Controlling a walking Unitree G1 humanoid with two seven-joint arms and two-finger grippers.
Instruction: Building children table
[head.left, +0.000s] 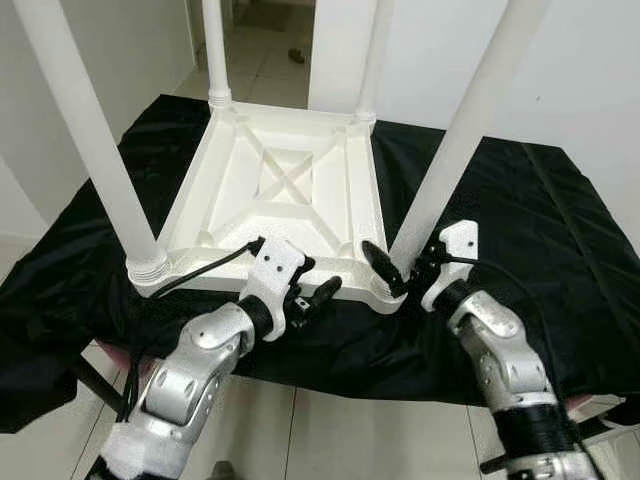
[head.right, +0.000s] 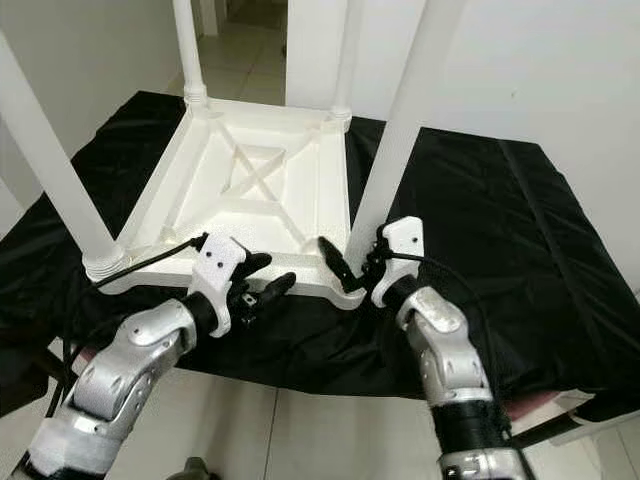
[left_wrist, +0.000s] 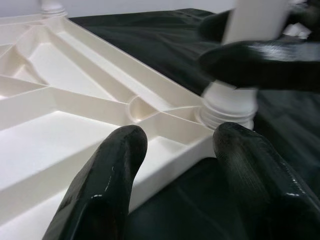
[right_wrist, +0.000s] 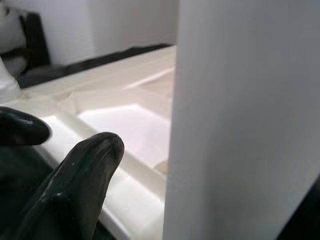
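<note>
A white plastic children's table (head.left: 290, 185) lies upside down on a black cloth, with its legs pointing up. My left gripper (head.left: 312, 283) is open at the table's front rim, just left of the front right corner; in the left wrist view its fingers (left_wrist: 115, 170) frame that rim. My right gripper (head.left: 400, 266) straddles the base of the front right leg (head.left: 455, 150), one finger on each side. In the right wrist view a gap shows between the visible finger (right_wrist: 80, 185) and the leg (right_wrist: 240, 120).
The black cloth (head.left: 520, 220) covers a low surface that ends just in front of my arms, with tiled floor (head.left: 330, 430) below. White walls stand on both sides, and a doorway (head.left: 265, 40) opens behind the table. The front left leg (head.left: 95, 140) rises near my left arm.
</note>
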